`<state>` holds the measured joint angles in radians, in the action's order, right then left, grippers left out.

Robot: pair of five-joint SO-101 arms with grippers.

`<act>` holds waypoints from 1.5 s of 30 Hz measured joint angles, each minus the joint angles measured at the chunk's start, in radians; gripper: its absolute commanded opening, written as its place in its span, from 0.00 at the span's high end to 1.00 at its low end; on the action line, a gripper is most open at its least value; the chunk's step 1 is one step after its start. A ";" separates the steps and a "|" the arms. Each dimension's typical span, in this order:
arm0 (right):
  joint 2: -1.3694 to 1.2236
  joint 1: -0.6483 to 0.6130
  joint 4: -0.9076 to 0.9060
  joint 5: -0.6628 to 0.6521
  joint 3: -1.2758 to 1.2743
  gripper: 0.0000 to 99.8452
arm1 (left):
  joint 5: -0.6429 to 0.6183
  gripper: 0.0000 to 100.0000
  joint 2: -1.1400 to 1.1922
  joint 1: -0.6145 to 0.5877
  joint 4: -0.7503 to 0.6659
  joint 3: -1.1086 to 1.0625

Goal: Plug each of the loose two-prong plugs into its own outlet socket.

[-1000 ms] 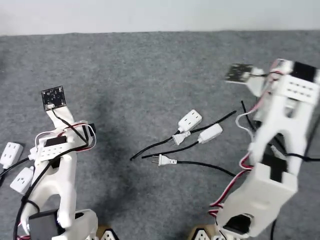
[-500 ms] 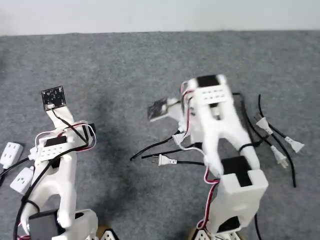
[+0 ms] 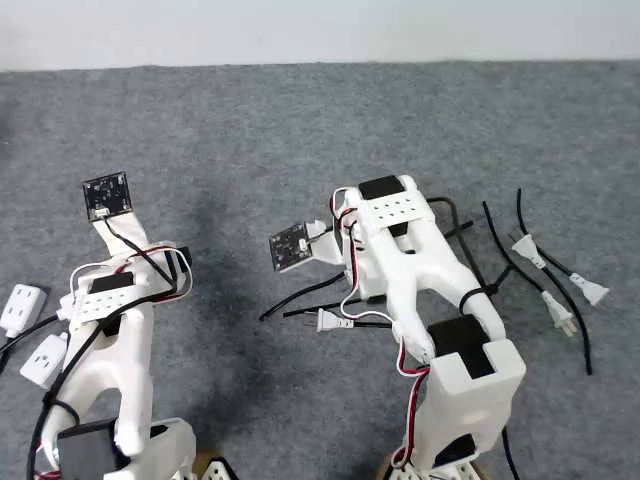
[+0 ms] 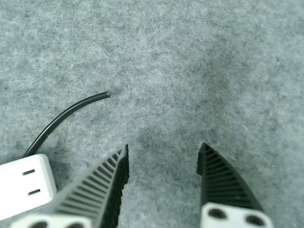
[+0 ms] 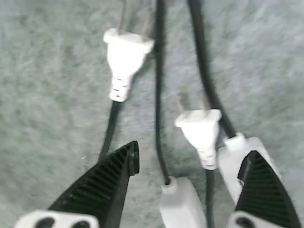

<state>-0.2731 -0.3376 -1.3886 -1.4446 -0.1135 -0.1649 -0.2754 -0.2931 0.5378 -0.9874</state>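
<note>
In the right wrist view my right gripper is open just above the grey mat. A white two-prong plug lies between its fingers, and a second plug lies farther out. Two white outlet sockets lie close to the gripper. In the high view the right arm covers the middle of the mat, with one plug showing beside it. My left gripper is open over bare mat, beside a white socket.
Three more white plugs on black cables lie at the right of the mat. Two white sockets lie at the far left beside the left arm. A loose black cable end lies ahead of the left gripper.
The right arm has swung from the mat's right side to its middle, covering the sockets there and uncovering the plugs at the right. The left arm has kept still.
</note>
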 measured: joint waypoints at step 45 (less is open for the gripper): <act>0.143 0.290 -0.342 -0.014 0.414 0.99 | 0.000 0.77 0.000 0.000 0.000 0.000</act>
<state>-0.1304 -0.0476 -1.7308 -1.4584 0.3007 -0.1649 -0.2754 -0.2931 0.5378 -0.9874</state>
